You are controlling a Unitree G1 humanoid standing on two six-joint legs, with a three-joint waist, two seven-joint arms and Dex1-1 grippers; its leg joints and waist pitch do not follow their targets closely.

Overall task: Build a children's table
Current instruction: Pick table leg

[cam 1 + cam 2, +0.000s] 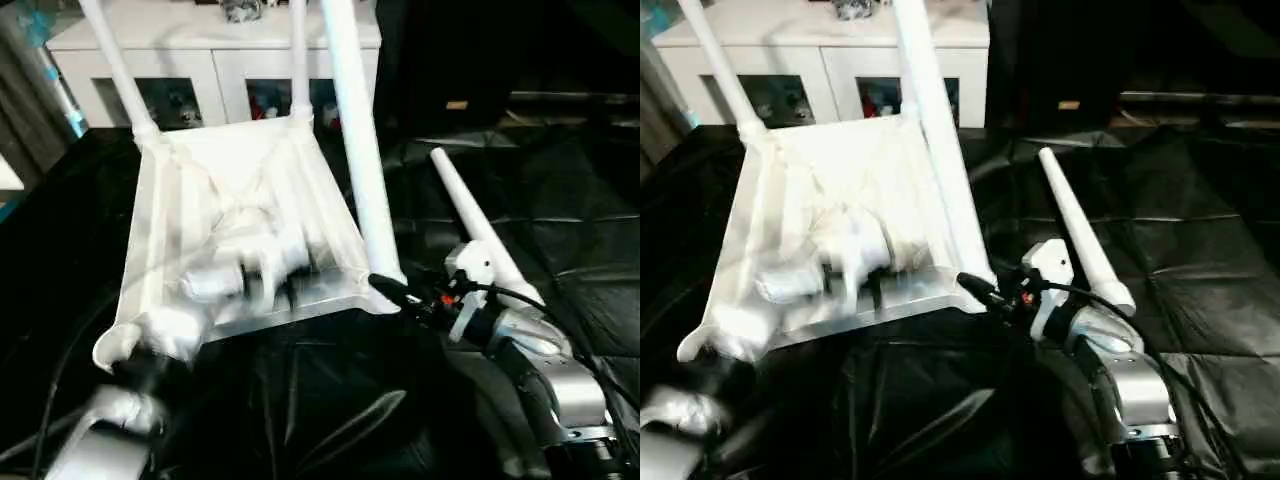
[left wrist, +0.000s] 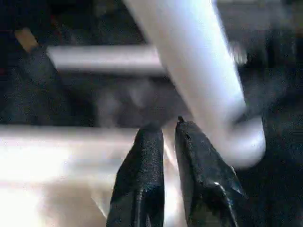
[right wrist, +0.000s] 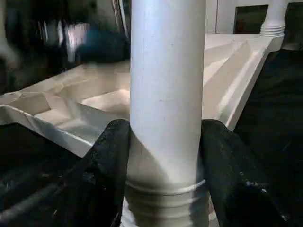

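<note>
Silver forearms come in from the bottom edge, and the right gripper (image 1: 980, 290) is reaching over to the near right corner of the children's table (image 1: 240, 200). That table is flipped upside down on the black cloth (image 1: 560, 220), ribbed underside facing up, tilted a bit with its far edge toward the white cabinet (image 1: 200, 60). Three legs stick up out of the corner sockets. The right claw's two black fingers (image 3: 106, 165) sit on either side of the near right leg (image 1: 355, 140), just above its ringed base, pinching it. The fourth leg (image 1: 480, 230) lies loose on the cloth right beside that arm.

The left gripper (image 2: 170, 135) is over the near middle-to-right part of the underside, pretty blurry from the head cameras. From its own wrist camera the two fingertips are almost pressed together with only a thin gap, nothing between them, and a white leg crosses just past the tips.
</note>
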